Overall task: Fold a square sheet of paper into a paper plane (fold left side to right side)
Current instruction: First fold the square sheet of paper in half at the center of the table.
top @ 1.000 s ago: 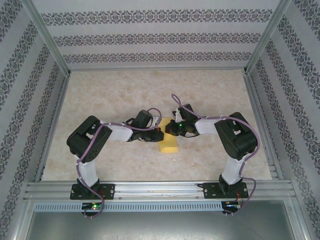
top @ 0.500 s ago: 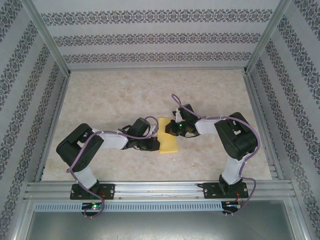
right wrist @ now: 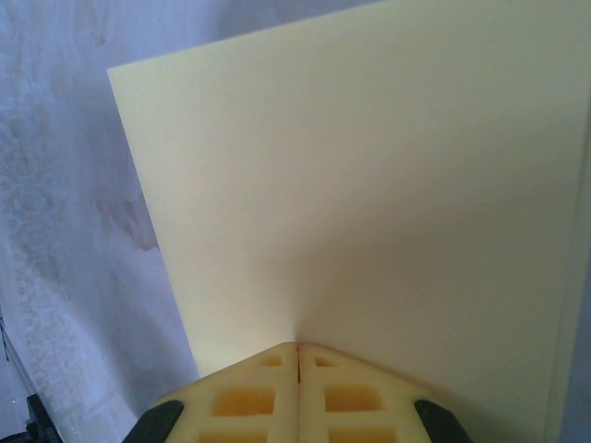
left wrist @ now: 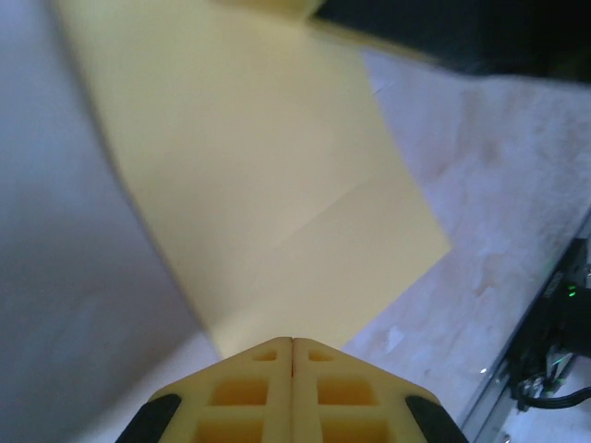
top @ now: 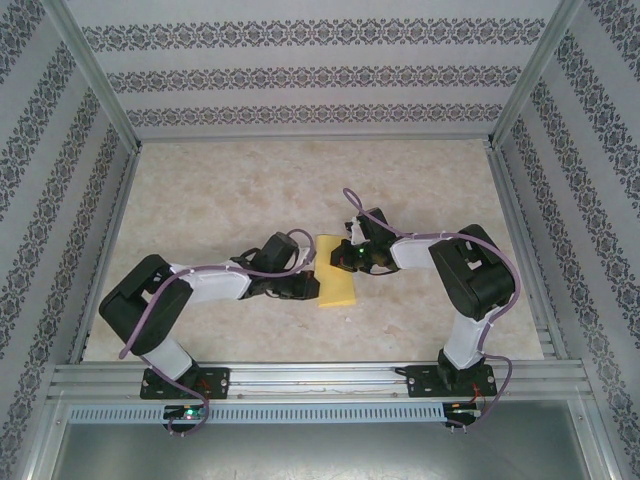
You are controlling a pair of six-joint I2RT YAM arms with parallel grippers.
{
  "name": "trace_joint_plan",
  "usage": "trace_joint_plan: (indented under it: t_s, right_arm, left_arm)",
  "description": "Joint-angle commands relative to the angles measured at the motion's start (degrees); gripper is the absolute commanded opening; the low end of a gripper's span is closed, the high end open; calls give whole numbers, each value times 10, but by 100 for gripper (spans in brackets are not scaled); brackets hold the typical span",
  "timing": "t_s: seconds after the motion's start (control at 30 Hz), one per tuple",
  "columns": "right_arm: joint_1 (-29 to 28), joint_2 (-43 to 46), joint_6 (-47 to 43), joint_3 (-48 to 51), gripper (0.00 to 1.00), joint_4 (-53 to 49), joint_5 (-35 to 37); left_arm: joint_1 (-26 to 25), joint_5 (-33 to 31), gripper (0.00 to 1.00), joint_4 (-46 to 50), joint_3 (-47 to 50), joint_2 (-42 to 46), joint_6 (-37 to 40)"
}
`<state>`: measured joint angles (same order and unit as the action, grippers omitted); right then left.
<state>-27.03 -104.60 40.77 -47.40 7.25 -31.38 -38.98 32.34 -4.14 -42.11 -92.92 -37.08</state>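
The square sheet of paper point(top: 339, 285) is yellow and lies as a narrow folded rectangle on the marble table between the two arms. My left gripper point(top: 311, 285) is shut, its tips touching the sheet's left edge. In the left wrist view the closed tips point(left wrist: 293, 340) meet the near edge of the paper point(left wrist: 268, 175), which carries a faint slanted crease. My right gripper point(top: 344, 258) is shut too, its tips resting on the sheet's far part. In the right wrist view those tips point(right wrist: 297, 345) press onto the flat paper point(right wrist: 369, 185). No paper plane shape shows.
Patterned walls point(top: 320, 75) and aluminium frame rails point(top: 320, 378) enclose the marble table point(top: 230, 190). The right arm's dark wrist point(left wrist: 462, 32) looms over the sheet's far end in the left wrist view.
My left gripper has slid along the sheet's left edge toward the near side, and its elbow has dropped and swung left. The right arm and the paper have stayed put.
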Motion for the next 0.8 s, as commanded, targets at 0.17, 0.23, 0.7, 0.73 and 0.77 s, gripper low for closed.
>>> trace_joint_plan:
  t_s: [0.17,0.23,0.7,0.73,0.77]
  right_arm:
    - [-2,-25,-7,19,0,-33,39]
    - [-2,-26,-8,18,0,-35,38]
    - [-2,-29,-14,18,0,-47,44]
    - [-2,-30,-14,17,0,-48,44]
    - [-2,-29,-15,17,0,-49,44]
  left_arm:
    - [1,23,0,-5,-64,-57,17]
    - [0,30,0,-19,-63,-73,12]
    - [-15,17,0,30,8,-59,27]
    - [-17,18,0,31,15,-54,25]
    - [-19,19,0,31,21,-48,23]
